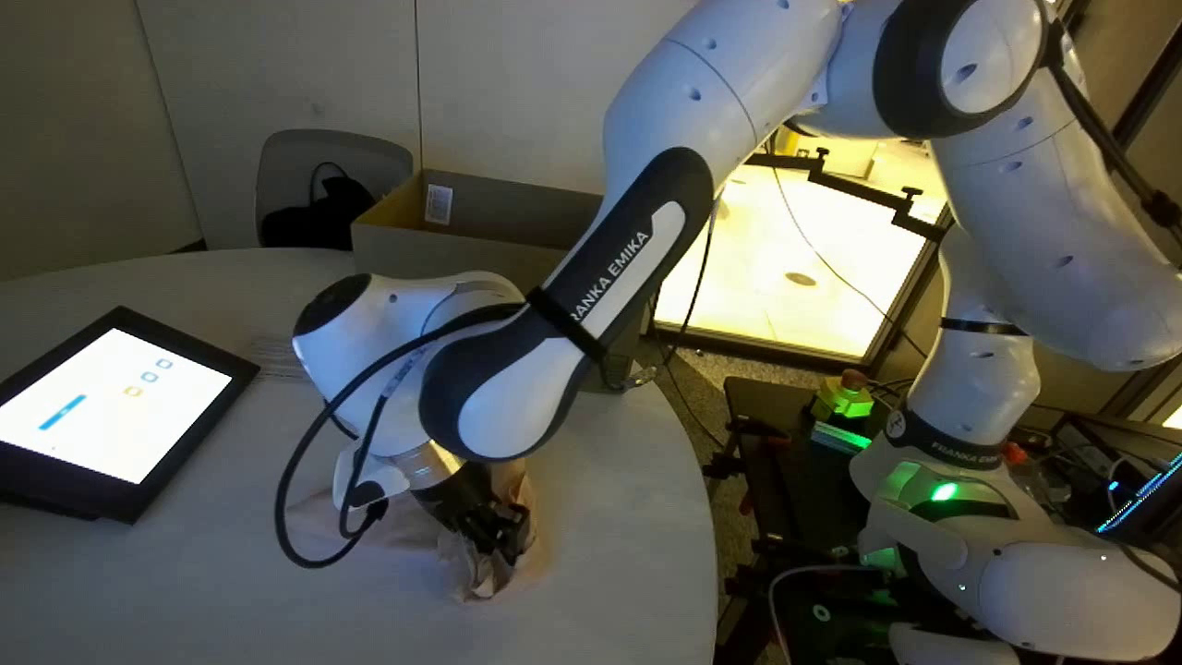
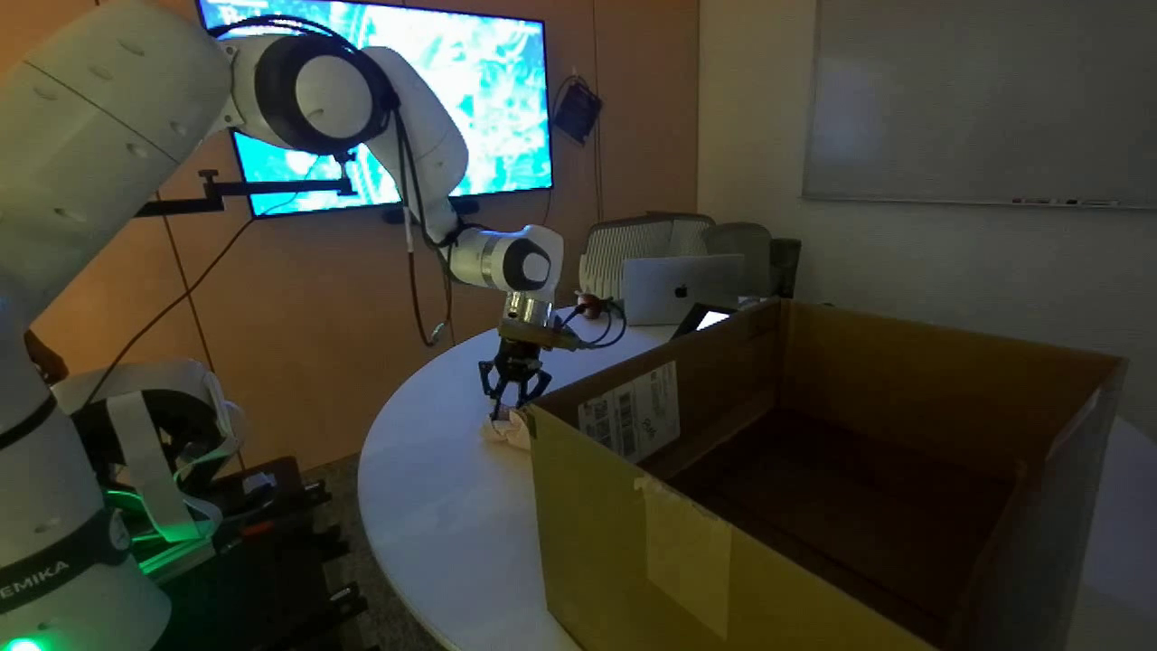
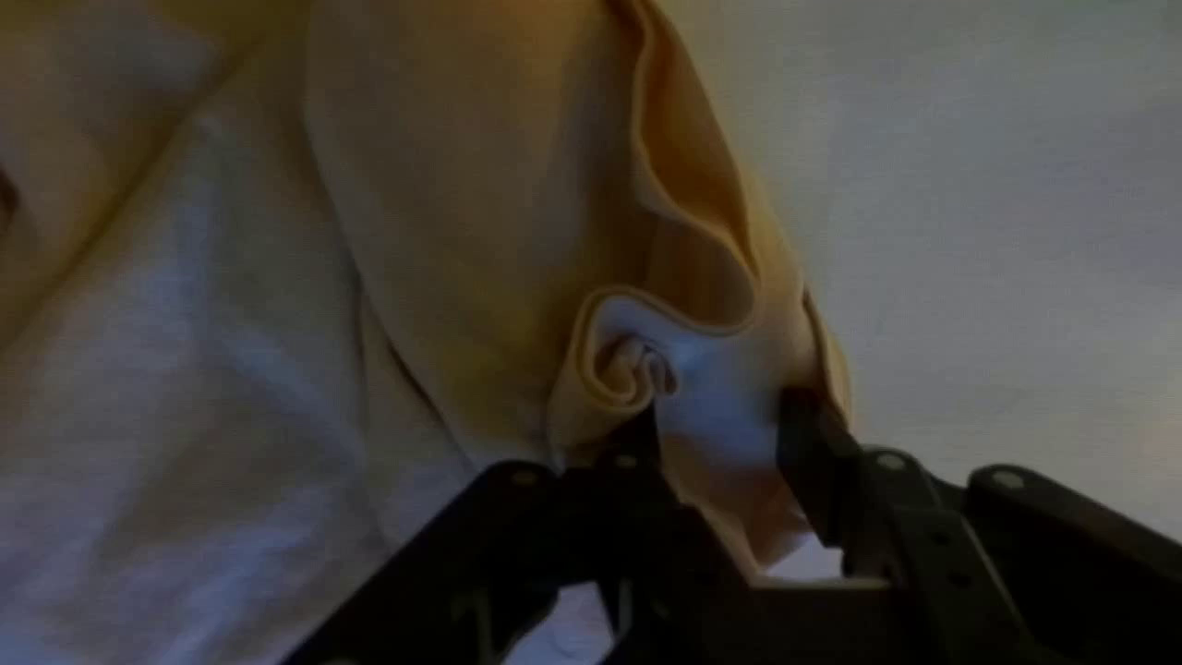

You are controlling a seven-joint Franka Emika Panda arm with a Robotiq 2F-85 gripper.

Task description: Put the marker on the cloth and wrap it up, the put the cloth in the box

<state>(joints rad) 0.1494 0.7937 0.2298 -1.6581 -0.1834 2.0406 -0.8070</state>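
In the wrist view, from left to right, a tan cloth (image 3: 462,231) spread in loose folds across the left and middle, with a small curl near its ruffled right edge. My black pincer (image 3: 720,416) reached in from the bottom. Its fingers (image 3: 822,471) stood part-way apart with cloth between them, one beside the curl, one at the ruffled edge; I could not tell whether they squeezed it. Farther right lay the bare, pale surface (image 3: 997,277). Where the marker was, I could not tell.

In an exterior view, from left to right, a black-framed, brightly lit display (image 1: 111,406) rested on the round surface, and a grey chair (image 1: 286,171) stood behind. The cloth lay crumpled on the surface under my pincer. Beyond it, apart from it, stood a large cardboard box (image 1: 462,247), with my white arm (image 1: 637,247) crossing in front, and my base (image 1: 1062,600) at far right.

In an exterior view, again from left to right, a big wall screen (image 2: 506,99) glowed behind my arm. My pincer pointed down at the cloth, which a corner of the box partly hid. A silver laptop (image 2: 669,298) stood farther back. The box, open at the top, filled the right foreground; a whiteboard (image 2: 981,99) hung behind.
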